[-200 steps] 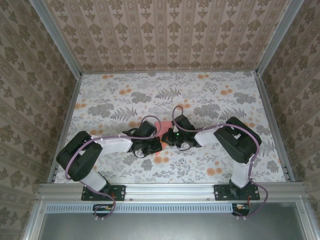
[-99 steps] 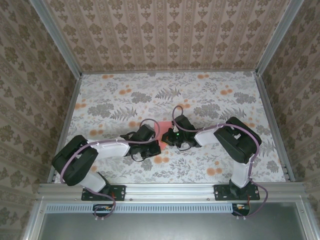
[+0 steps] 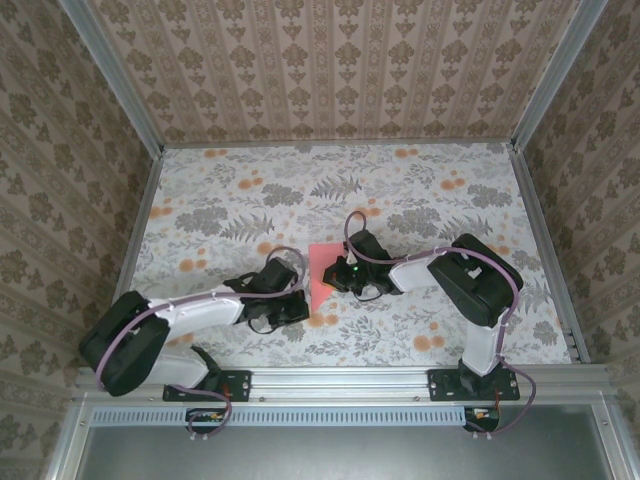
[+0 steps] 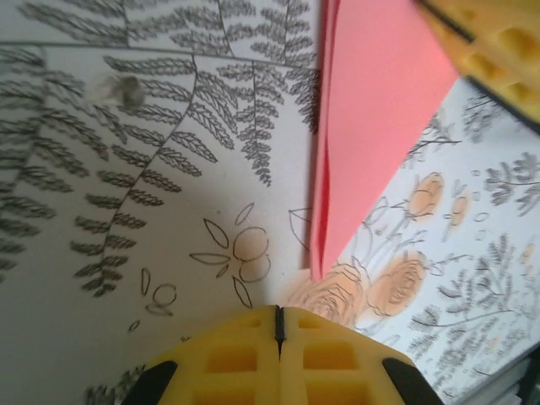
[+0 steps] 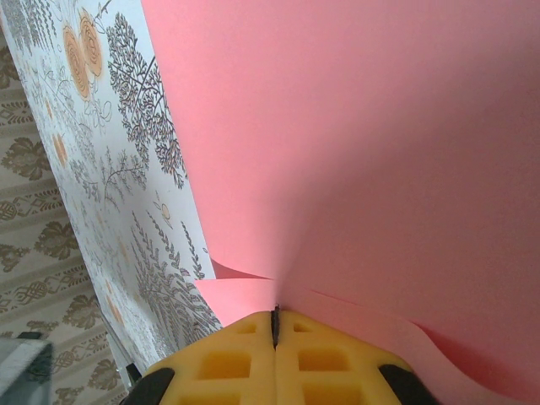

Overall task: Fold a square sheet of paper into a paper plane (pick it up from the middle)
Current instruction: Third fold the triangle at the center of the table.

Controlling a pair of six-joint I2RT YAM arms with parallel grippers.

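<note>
The salmon-pink square sheet of paper (image 3: 318, 268) lies folded in two layers near the table's middle. No paper plane shape is in view. My right gripper (image 3: 334, 277) is shut, its yellow fingertips (image 5: 253, 337) resting on the sheet (image 5: 363, 143), where an upper flap curls up just ahead of them. I cannot tell whether any paper is caught between the jaws. My left gripper (image 3: 298, 310) is shut and empty (image 4: 278, 314) over bare tablecloth. It sits short of the sheet's near corner (image 4: 371, 110) and apart from it.
The tablecloth (image 3: 230, 200) is printed with grey ferns and small orange flowers (image 4: 396, 283). Patterned walls and metal rails (image 3: 545, 250) close in the table on three sides. Both arm bases stand at the near edge.
My left arm has drawn back toward the near left, off the sheet, and more pink paper now shows. The right gripper has stayed on the sheet.
</note>
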